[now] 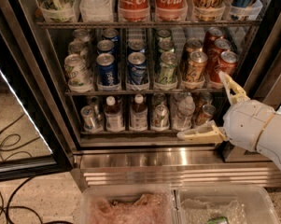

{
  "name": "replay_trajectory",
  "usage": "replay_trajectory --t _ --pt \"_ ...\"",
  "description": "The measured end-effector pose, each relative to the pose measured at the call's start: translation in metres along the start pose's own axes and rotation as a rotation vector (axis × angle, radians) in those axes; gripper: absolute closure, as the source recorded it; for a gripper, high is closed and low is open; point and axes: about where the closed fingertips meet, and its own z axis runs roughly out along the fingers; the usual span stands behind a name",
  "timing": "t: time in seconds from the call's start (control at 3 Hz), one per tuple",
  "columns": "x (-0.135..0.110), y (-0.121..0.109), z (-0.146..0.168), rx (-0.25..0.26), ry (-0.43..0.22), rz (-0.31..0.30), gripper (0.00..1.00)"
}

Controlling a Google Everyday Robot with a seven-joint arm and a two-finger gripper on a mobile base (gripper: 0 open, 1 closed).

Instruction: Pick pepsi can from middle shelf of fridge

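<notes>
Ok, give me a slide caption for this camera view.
Open gripper hovers at the fridge's lower right, fingers spread, right of the pepsi can standing on the middle shelf.

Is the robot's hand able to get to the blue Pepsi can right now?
Probably yes. The fridge is open and the pepsi can stands at the front of the middle shelf. The open hand sits lower right, with nothing between, though neighbouring cans crowd it.

My gripper (200,104) hangs on the right, fingers (203,134) spread wide: one points up, the other reaches left. My chunky white wrist (254,125) sticks in from the right edge.
</notes>
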Motion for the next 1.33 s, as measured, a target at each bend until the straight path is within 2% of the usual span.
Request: replay_trajectory --t 0.33,0.67,1.0,1.33 --pt "0.004 0.015 0.014 -0.007 -0.074 0.065 0.00" --pt "-0.005 0.034 0.039 -0.021 -0.184 0.100 0.00" --pt "-0.005 0.034 0.039 -0.021 -0.184 0.100 0.00" --pt "-0.002 0.042 0.040 -0.017 -0.200 0.136 0.00"
